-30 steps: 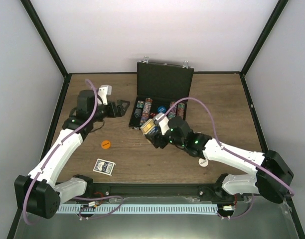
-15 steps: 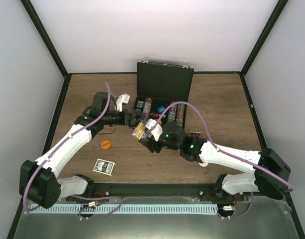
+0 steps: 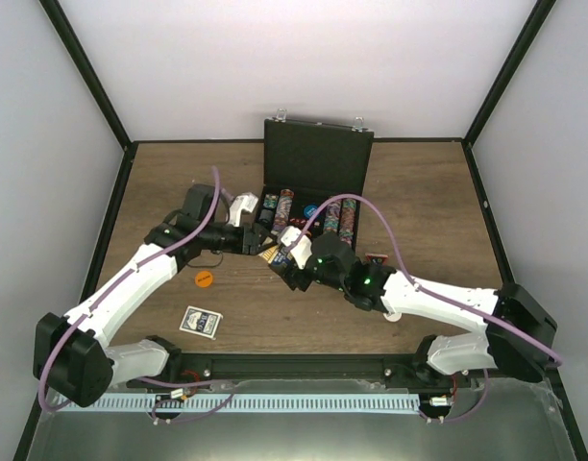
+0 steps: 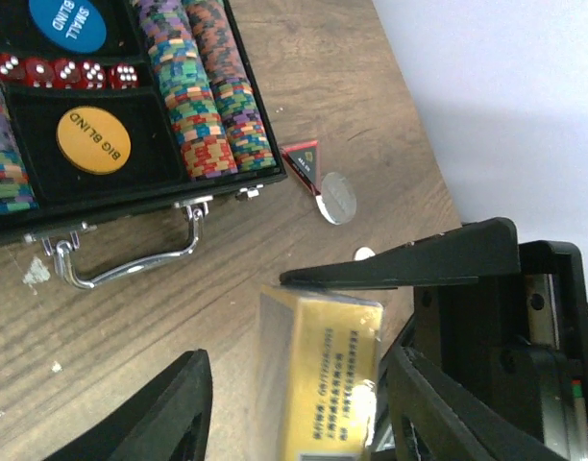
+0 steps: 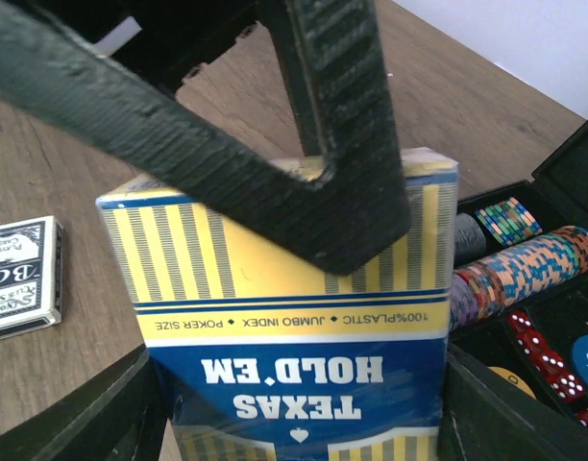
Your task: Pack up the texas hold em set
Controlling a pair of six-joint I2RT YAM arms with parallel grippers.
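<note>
Right gripper (image 5: 294, 423) clamped on yellow-and-blue card box (image 5: 294, 288), just in front of open case (image 3: 318, 158) on bench (image 3: 419, 192). Left gripper (image 4: 294, 389) straddles same box, jaws parted, gap visible on one side.

**Robot test cell in a lab**

Small boxed-in workbench, viewed from above and behind. Plain white wall panels (image 3: 304, 58) on three sides, joined at the corners by black frame posts (image 3: 87, 82). Brown wood-grain table (image 3: 419, 182) as the working surface. Two white-and-black robot arms bolted side by side at the near edge: left arm (image 3: 131, 283) and right arm (image 3: 448, 300), each trailing a loose purple cable (image 3: 216, 187). White slotted cable duct (image 3: 304, 401) across the front, with exposed wiring beside it and grey sheet metal (image 3: 304, 437) below. Bare, even, shadowless lighting throughout, typical of a research rig.
</note>
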